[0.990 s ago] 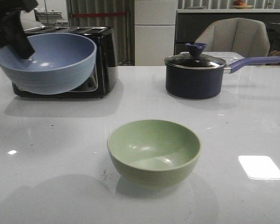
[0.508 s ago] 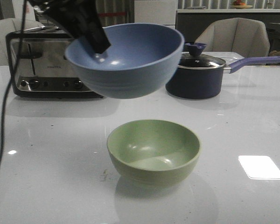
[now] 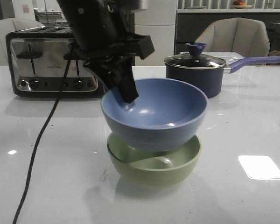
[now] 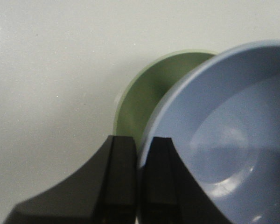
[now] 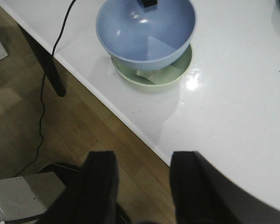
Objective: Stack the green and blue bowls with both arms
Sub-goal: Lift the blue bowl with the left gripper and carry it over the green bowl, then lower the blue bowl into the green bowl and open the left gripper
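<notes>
My left gripper (image 3: 123,91) is shut on the rim of the blue bowl (image 3: 156,114) and holds it tilted just above the green bowl (image 3: 154,165), which sits on the white table (image 3: 46,154). In the left wrist view the fingers (image 4: 123,163) pinch the blue bowl's (image 4: 224,140) rim, with the green bowl (image 4: 149,93) partly showing underneath. My right gripper (image 5: 142,161) is open and empty, back over the table's front edge. From there I see the blue bowl (image 5: 147,32) over the green bowl (image 5: 161,74). I cannot tell whether the bowls touch.
A chrome and black toaster (image 3: 51,63) stands at the back left. A dark navy saucepan (image 3: 196,74) with glass lid and purple handle stands at the back right. A black cable (image 3: 42,135) hangs from the left arm across the table. The wooden floor (image 5: 84,126) lies below the table edge.
My left gripper has carried the blue bowl from the back left, in front of the toaster, rightwards and down until it hangs just over the green bowl. The green bowl has not moved.
</notes>
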You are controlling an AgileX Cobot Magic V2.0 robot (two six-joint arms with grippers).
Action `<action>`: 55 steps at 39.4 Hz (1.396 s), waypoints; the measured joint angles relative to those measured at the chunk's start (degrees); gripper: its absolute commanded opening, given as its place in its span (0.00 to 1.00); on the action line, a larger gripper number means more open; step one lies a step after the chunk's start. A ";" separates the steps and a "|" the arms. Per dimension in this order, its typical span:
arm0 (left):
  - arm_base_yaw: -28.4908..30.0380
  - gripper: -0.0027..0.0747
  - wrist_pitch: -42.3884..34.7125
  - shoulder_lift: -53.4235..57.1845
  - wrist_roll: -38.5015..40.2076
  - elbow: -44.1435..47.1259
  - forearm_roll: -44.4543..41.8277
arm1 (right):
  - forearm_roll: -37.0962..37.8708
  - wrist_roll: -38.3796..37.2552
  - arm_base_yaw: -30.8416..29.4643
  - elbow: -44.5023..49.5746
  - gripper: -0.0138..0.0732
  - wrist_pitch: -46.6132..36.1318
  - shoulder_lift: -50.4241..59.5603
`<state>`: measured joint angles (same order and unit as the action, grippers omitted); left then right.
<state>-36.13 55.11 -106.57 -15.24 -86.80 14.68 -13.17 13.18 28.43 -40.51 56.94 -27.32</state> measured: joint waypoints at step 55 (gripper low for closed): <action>0.92 0.72 -3.05 8.54 0.00 2.17 1.37 | 0.10 0.00 0.00 0.00 0.61 0.11 0.00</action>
<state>-35.21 52.06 -98.04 -15.24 -84.63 16.04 -13.07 13.18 28.43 -40.51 57.05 -27.32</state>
